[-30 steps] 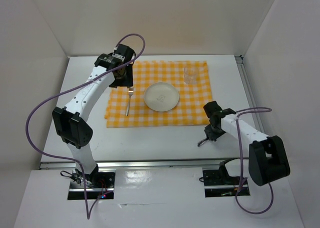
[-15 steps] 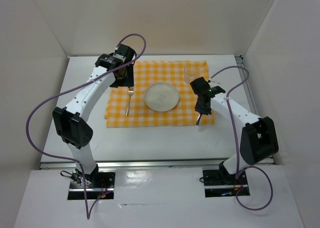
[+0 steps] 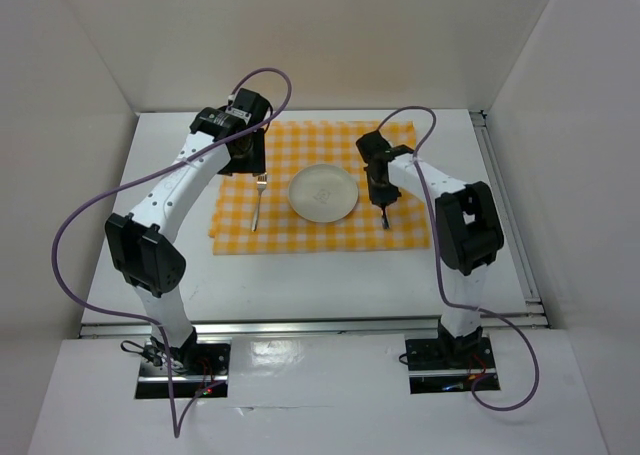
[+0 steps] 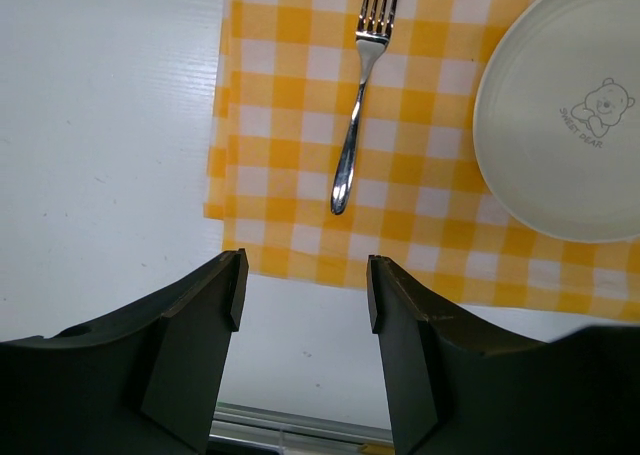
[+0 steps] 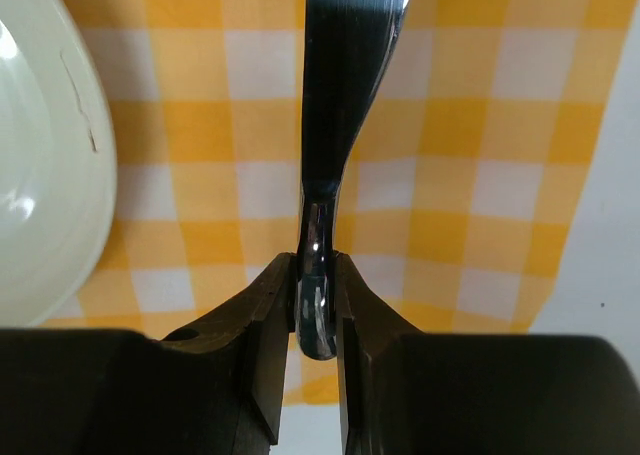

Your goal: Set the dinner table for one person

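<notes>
On the white dinner table [image 3: 330, 275] lies a yellow-and-white checked cloth [image 3: 300, 237]. On it are a white plate [image 3: 323, 192] and, to its left, a fork [image 3: 258, 200]. My right gripper [image 3: 384, 203] is shut on the handle end of a shiny metal utensil [image 5: 345, 95], spoon or knife I cannot tell, held over the cloth [image 5: 480, 125] just right of the plate [image 5: 40, 175]. My left gripper [image 3: 245, 160] is open and empty, above the cloth's far left part. In its wrist view the fork [image 4: 355, 125] and plate [image 4: 570, 125] lie beyond the fingers [image 4: 205, 305].
White walls enclose the table on three sides. A metal rail [image 3: 505, 205] runs along the right edge. Bare tabletop lies left of the cloth [image 4: 100, 125] and in front of it. The right arm's cable [image 3: 420, 125] arcs over the far right of the cloth.
My right arm has swung from the near right of the table up and left, carrying the utensil onto the cloth beside the plate. It now covers the glass. The left arm has not moved.
</notes>
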Motion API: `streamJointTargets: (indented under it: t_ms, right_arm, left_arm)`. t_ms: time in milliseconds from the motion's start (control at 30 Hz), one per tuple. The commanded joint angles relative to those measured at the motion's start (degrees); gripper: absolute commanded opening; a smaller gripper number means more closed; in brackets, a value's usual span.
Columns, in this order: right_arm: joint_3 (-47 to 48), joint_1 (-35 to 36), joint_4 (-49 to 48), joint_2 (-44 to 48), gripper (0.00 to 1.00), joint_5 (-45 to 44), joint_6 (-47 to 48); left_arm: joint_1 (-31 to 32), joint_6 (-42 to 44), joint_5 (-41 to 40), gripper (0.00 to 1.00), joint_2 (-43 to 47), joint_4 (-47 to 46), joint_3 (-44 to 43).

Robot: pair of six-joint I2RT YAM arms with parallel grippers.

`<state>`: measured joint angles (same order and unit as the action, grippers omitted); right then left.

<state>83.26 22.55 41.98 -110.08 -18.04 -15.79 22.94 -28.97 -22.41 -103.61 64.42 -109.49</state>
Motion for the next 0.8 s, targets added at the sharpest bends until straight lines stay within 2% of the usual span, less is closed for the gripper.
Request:
streamJointTargets:
  t_ms: [0, 467, 533, 567, 667, 733, 767]
  right_arm:
    - [4.6, -0.6, -0.5, -2.9, 0.00, 0.6, 4.2]
    - [6.5, -2.7, -1.0, -7.9, 0.00, 2.7, 4.2]
    - [7.7, -2.7, -0.5, -8.6, 0.03, 2.7, 4.2]
    - [7.7, -2.7, 0.2, -9.1, 0.09, 2.7, 3.7]
    - [8.2, -2.7, 0.2, -9.1, 0.19, 2.1, 3.1]
    - [8.2, -2.7, 0.2, -7.8, 0.39, 2.1, 3.1]
    - [8.8, -2.7, 0.2, -7.2, 0.41, 2.1, 2.5]
  left_arm:
    - [0.2, -1.1, -1.4, 0.68, 2.3, 0.7, -0.7]
    - [0.2, -1.1, -1.9, 0.68, 2.8, 0.7, 0.9]
    - [0.2, -1.1, -1.9, 0.68, 3.3, 0.7, 0.9]
    - [0.2, -1.1, -1.9, 0.68, 3.3, 0.7, 0.9]
    - [0.2, -1.1, -1.9, 0.68, 3.3, 0.7, 0.9]
    - [0.2, -1.1, -1.9, 0.68, 3.3, 0.7, 0.9]
    - [0.2, -1.1, -1.9, 0.68, 3.3, 0.7, 0.9]
